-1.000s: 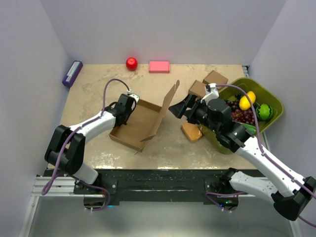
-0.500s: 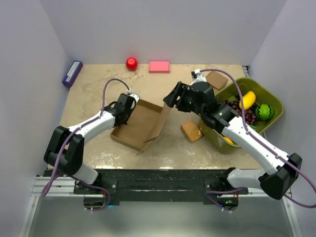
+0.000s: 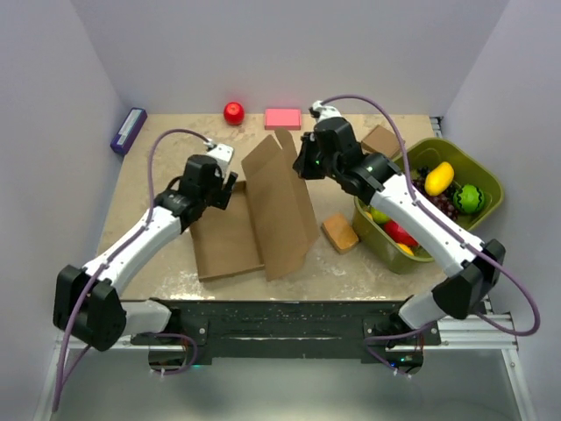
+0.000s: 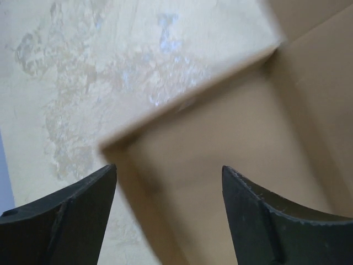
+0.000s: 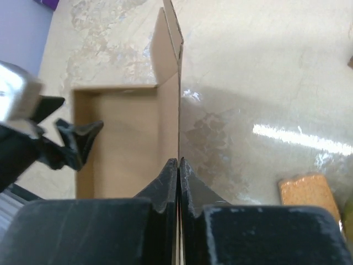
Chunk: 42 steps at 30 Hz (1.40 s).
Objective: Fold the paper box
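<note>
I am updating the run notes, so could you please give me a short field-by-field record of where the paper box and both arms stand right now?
Paper box: large brown die-cut cardboard sheet; one panel flat on the table, another lifted up from it
Right fingers: shut on the lifted panel's edge
Left fingers: open over the flat panel's corner, holding nothing
Nearby, to the right: orange rectangular block, green plastic bin

This looks like a laboratory robot cell: plain pale walls enclose a stone-patterned table, with a metal rail frame at its near edge.
</note>
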{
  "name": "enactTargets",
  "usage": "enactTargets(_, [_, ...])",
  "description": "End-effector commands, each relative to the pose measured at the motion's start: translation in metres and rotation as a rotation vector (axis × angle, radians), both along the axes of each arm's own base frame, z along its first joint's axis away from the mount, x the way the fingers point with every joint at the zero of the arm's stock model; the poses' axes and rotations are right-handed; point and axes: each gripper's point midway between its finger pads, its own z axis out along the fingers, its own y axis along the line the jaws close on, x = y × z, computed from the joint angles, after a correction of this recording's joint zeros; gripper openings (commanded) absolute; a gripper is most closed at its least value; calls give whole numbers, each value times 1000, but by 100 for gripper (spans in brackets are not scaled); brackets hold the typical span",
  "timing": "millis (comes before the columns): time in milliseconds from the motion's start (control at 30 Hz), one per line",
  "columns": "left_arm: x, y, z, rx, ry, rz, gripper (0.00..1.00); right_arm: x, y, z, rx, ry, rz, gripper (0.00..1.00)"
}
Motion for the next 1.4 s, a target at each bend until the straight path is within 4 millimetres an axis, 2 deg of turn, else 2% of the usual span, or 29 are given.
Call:
enactTargets(0, [23,-21,97,-293,-250,-128,85,17,19,24,-135,-132,193,0])
enactTargets(33, [29,-15,114,-334,-308,-142,85,17,27,26,-138,-143,246,0])
enactTargets(67, [24,-25,131,-387,-340,-225,86,20,32,40,-161,-199,303,0])
enactTargets(100, [22,-28,141,-413,-364,-266,88,24,34,43,-176,-212,328,0])
enactTargets(133, [24,-25,155,-435,-408,-297,89,26,47,33,-178,-191,405,0])
enactTargets(167, [18,-37,161,-475,-404,-392,89,25,50,45,-208,-234,476,0])
enactTargets(233, [20,-34,168,-487,-412,-450,90,27,63,36,-226,-234,585,0])
enactTargets(267, [18,-42,164,-519,-382,-532,90,26,64,43,-248,-264,636,0])
enactTargets(300, [20,-41,165,-530,-387,-566,91,25,67,44,-247,-268,674,0])
enactTargets(333, [24,-31,163,-542,-380,-573,91,26,67,45,-246,-272,696,0])
enactTargets(400, [24,-39,151,-602,-313,-672,90,21,70,49,-238,-279,777,0])
enactTargets(433, [30,-25,153,-602,-326,-662,90,23,69,49,-237,-279,791,0])
enactTargets(500, [29,-23,147,-645,-296,-687,90,18,69,54,-231,-291,849,0])
enactTargets(533, [32,-19,154,-634,-340,-704,90,19,66,55,-232,-293,853,0])
enactTargets(667, [19,-31,145,-724,-281,-811,90,18,63,52,-251,-300,887,0])
enactTargets(967, [33,-29,128,-736,-250,-768,89,11,64,49,-232,-293,946,0])
enactTargets(1133, [34,-52,107,-699,-191,-778,88,8,68,45,-212,-289,970,0])
enactTargets(1167, [41,-48,105,-659,-202,-753,85,7,68,45,-211,-287,971,0])
enactTargets(1200, [38,-57,104,-660,-192,-770,82,7,68,43,-209,-283,972,0])
enactTargets(1367, [37,-57,103,-679,-188,-747,54,7,68,39,-206,-276,968,0])
